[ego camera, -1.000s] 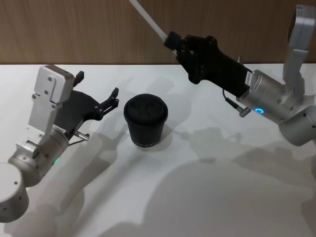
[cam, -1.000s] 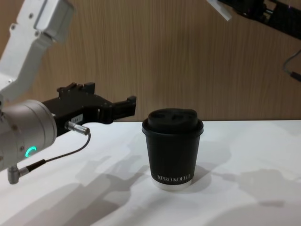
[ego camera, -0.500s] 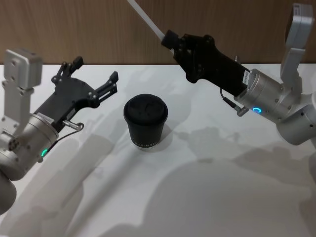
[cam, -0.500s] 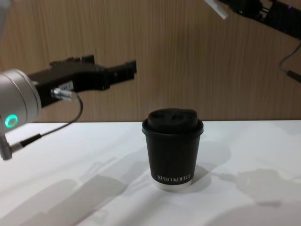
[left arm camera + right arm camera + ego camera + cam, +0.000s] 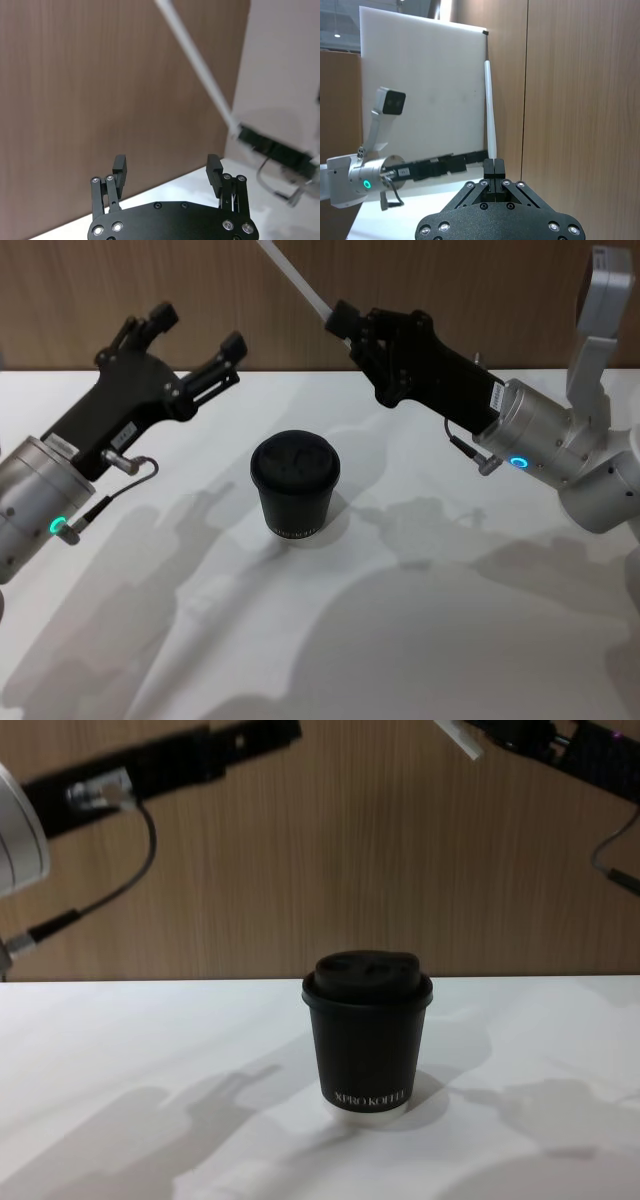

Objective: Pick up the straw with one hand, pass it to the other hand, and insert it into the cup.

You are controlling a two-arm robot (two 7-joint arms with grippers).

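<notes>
Above the table (image 5: 420, 620), behind the upright cup (image 5: 294, 485): right gripper (image 5: 340, 318), fingers pinched on the straw (image 5: 295, 280), which slants upward; left gripper (image 5: 198, 330), fingers spread wide, apart from it. Likely risk: an off-line handover bends or drops the thin straw.

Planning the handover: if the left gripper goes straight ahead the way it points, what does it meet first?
Probably the straw held by the right gripper; depth is unclear, so the left gripper might pass beside it.

Prob. a robotics lab/test bench: bare white matte tabletop (image 5: 420, 640) vs. brown wood-grain panel wall (image 5: 330, 860), silver cylindrical robot arms (image 5: 545, 435) w/ lit status rings over it.
</notes>
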